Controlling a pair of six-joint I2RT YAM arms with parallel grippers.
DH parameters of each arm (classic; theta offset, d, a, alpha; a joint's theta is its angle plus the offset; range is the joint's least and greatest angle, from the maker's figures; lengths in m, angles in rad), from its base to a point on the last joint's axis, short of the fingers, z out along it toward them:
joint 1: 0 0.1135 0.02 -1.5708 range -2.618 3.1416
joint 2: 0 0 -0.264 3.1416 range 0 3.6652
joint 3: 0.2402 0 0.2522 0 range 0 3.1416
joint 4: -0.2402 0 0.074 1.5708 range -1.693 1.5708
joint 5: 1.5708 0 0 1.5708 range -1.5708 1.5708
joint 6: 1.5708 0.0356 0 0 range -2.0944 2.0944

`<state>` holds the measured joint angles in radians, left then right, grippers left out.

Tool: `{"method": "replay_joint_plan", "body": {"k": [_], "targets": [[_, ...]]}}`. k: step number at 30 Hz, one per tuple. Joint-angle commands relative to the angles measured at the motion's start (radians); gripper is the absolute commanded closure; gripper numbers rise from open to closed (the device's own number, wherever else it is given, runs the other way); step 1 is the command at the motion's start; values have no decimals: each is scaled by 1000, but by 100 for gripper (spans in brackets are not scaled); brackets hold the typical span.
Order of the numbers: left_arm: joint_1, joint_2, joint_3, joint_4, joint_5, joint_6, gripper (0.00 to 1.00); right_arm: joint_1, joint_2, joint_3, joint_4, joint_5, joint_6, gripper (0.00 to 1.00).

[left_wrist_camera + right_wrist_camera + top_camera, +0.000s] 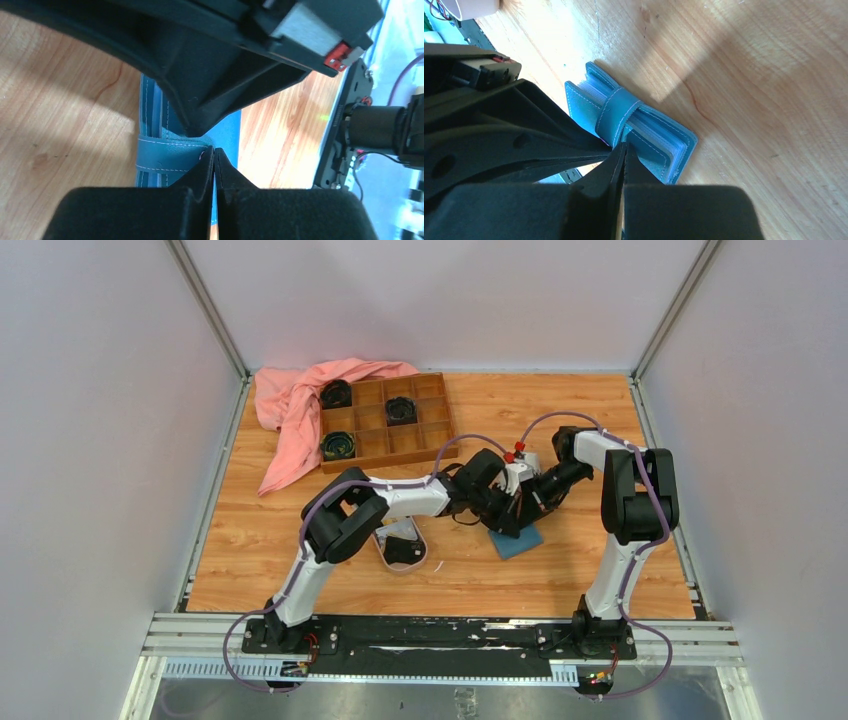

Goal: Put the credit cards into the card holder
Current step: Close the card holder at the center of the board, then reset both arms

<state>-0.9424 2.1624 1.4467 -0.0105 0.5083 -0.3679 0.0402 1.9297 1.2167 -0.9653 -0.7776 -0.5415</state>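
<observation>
Top view: wallet [520,540] is lying flat on the table [620,440], toward the near right part of it. Both arms are reaching in over the wallet; left gripper [497,512] is coming from the wallet's left, right gripper [527,502] from behind it and to the right, the 2 heads crowding together just above it. Jaw state is too small to read here. Dish [383,555] is sitting left of the wallet, near it, with a dark thing [403,551] lying inside, too small to tell what. Tray [390,461] is sitting well behind and left of the wallet, 3 dark things in its cells, a pink cloth [290,410] draping over its left side.

Left wrist view: left gripper [214,152] is showing its 2 fingers pressed together, tips sitting at the end of the wallet's tab [167,156]. Cannot tell if anything is pinched between them. Wallet [227,127] is lying closed under the tips; the right gripper's black body is hanging just over it.

Right wrist view: right gripper [621,150] is also showing fingers together, tips touching the wallet [651,145] right beside the tab [616,112], which is wrapping over the closed covers. Pale layers [659,131] are showing between the covers; cannot tell slots from cards. Left gripper's dark body [499,140] is filling the space left of the wallet.
</observation>
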Motion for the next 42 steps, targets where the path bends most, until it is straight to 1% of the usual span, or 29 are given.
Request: {"method": "replay_joint_plan", "body": {"k": [1, 7, 13, 30, 33, 36, 37, 38, 40, 42], "targets": [[43, 99, -42, -89, -13, -84, 100, -16, 18, 1, 10, 44, -5, 100], [76, 146, -57, -106, 19, -172, 100, -16, 21, 1, 10, 43, -4, 100], [92, 203, -35, -139, 32, -217, 100, -16, 16, 0, 11, 44, -3, 100], [160, 304, -29, -166, 39, -275, 100, -17, 11, -3, 13, 44, -4, 100], [162, 299, -28, -168, 43, -266, 100, -20, 9, -3, 13, 40, -6, 100], [162, 275, -28, -149, 77, -264, 100, -20, 4, -2, 10, 26, -9, 100], [160, 257, -33, -131, 83, -271, 96, -20, -2, 0, 7, 18, -15, 100], [159, 236, -32, -122, 84, -270, 89, -22, -9, 2, 5, 10, -18, 96], [156, 191, -23, -121, 93, -269, 82, -20, -32, 5, 4, -4, -29, 87], [152, 137, -5, -116, 102, -269, 71, -23, -64, 5, 1, -22, -41, 80]]}}
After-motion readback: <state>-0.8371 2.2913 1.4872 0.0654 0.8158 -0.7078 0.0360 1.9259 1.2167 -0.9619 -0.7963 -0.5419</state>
